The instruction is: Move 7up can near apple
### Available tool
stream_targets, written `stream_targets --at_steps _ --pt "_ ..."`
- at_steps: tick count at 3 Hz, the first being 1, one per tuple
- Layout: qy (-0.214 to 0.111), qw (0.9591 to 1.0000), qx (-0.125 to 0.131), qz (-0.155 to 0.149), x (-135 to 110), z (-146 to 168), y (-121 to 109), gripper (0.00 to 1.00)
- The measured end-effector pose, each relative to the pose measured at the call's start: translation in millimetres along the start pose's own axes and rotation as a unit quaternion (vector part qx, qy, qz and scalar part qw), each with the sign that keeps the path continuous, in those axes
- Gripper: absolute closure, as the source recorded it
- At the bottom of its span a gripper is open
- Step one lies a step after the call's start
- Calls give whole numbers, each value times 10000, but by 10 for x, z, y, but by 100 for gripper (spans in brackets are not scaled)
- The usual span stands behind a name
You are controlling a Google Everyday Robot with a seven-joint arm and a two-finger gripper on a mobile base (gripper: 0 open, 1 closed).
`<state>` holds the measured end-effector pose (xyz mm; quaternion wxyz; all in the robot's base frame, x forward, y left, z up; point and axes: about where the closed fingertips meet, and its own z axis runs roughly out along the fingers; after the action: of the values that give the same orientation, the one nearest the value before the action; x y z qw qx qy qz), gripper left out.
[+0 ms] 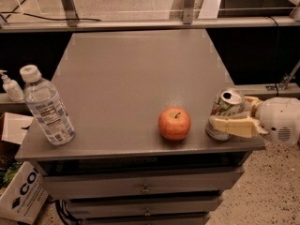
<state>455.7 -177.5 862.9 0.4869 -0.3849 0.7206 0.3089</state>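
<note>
The 7up can (225,108), silvery-white with green and red marks, stands at the front right corner of the grey table (136,74). My gripper (228,112) reaches in from the right and is opening around the can. One cream finger (230,126) lies across the can's front and the other shows behind it. The white arm housing (280,121) hangs just off the table's right edge. The red-orange apple (174,123) sits on the table a short gap to the left of the can, near the front edge.
A clear plastic water bottle (47,107) stands at the front left corner. A soap dispenser (11,87) and a cardboard box (21,191) are off the table to the left. Drawers (145,186) sit below the tabletop. A metal rail runs behind the table.
</note>
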Motion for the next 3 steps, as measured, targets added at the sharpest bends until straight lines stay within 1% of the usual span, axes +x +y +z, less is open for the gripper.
stream_targets --at_steps 1,2,3 --pt "0 10000 0 0 -4 -1 0 13" --pt "53 9998 -175 121 124 104 120 0" --pt "79 9997 -192 125 153 114 135 0"
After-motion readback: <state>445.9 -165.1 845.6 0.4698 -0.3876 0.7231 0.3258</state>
